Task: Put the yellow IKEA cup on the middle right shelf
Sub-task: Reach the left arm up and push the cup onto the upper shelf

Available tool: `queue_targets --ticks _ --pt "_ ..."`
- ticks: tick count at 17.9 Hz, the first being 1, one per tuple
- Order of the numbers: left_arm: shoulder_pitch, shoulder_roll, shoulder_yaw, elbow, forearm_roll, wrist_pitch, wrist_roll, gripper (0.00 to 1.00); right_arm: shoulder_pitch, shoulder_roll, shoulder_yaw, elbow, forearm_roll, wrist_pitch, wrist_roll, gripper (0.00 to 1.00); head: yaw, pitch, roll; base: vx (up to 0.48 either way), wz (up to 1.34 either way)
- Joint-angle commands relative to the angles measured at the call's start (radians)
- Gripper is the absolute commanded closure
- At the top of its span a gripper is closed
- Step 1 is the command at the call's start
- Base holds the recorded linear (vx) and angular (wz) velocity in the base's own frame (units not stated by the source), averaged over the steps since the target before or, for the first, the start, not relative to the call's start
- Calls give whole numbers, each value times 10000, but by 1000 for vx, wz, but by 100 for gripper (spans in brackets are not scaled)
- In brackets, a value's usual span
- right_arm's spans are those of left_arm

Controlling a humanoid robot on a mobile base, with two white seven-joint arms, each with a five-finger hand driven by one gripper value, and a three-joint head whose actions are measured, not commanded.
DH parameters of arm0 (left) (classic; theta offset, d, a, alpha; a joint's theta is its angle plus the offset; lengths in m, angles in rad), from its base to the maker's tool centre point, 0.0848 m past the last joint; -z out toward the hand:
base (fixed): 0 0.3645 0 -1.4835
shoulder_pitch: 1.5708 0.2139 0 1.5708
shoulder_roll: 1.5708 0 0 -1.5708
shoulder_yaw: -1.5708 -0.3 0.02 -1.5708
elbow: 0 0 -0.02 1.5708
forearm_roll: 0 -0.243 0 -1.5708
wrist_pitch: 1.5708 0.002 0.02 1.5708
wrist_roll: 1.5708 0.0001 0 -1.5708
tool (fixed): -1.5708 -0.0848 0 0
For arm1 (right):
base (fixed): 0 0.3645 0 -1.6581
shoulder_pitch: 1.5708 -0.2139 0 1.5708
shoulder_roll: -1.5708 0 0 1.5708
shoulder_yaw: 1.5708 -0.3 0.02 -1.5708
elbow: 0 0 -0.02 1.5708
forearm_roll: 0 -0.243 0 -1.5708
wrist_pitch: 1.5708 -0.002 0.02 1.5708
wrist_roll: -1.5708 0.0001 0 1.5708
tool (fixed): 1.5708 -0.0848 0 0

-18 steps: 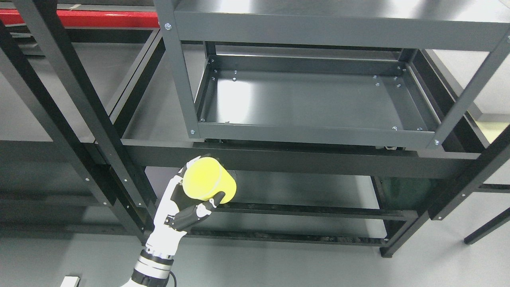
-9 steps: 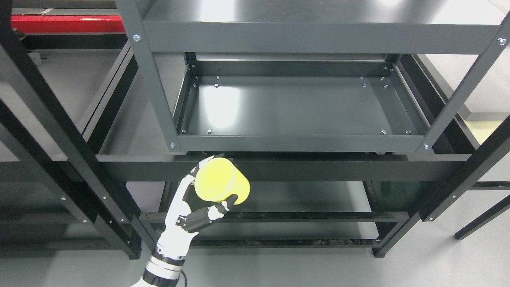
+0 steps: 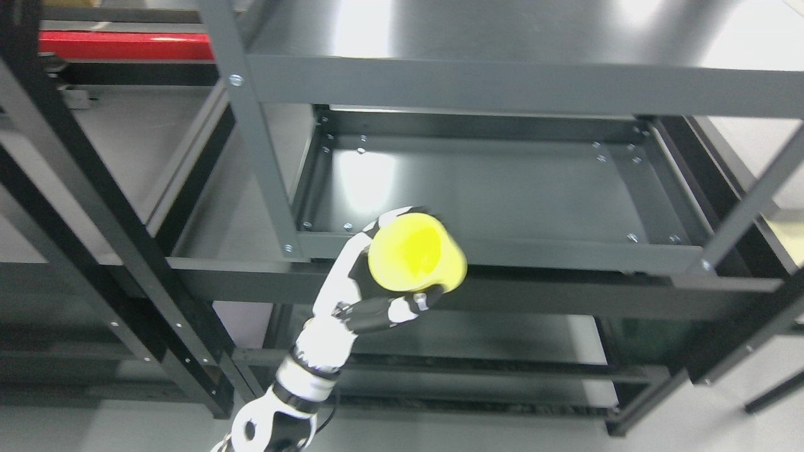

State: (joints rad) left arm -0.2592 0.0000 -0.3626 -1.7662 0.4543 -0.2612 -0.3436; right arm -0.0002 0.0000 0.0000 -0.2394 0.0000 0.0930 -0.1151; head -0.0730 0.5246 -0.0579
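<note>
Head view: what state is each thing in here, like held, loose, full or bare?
Cup: held in the air, tipped, its open mouth facing the camera, nothing visible inside.
Left hand: shut on the cup, fingers wrapped round its side.
Middle shelf: bare, nothing on it; the cup is at its front rail, not yet set down.
Right hand: not in view.

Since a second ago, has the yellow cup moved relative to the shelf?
Yes. The yellow cup, held in the left hand, rose from below the black crossbeam to the grey shelf's front rim.
</note>
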Motion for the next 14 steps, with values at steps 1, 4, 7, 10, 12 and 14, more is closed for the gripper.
queue_targets --ticks 1,4,7,10,12,14 --pt "-2602 175 -3304 -71 -232 127 15 97 140 -175 169 1 -245 6 -15 1 0 0 0 137 257" --pt "-4045 175 -3813 -56 180 249 30 98 140 -175 169 1 -245 6 -15 1 0 0 0 117 218" --pt "-5502 175 -4243 -40 1191 755 183 98 140 -175 169 1 -245 6 -15 1 0 0 0 49 88" --pt "-6730 175 -3633 36 1975 1169 1039 98 140 -175 169 1 -245 6 -15 1 0 0 0 16 -13" --pt "-7498 175 -3126 158 2267 1399 1883 99 140 -175 169 1 -245 6 -15 1 0 0 0 0 0" --pt "-8372 175 -2635 449 2589 1843 2696 99 140 -175 169 1 -245 6 -15 1 0 0 0 0 0"
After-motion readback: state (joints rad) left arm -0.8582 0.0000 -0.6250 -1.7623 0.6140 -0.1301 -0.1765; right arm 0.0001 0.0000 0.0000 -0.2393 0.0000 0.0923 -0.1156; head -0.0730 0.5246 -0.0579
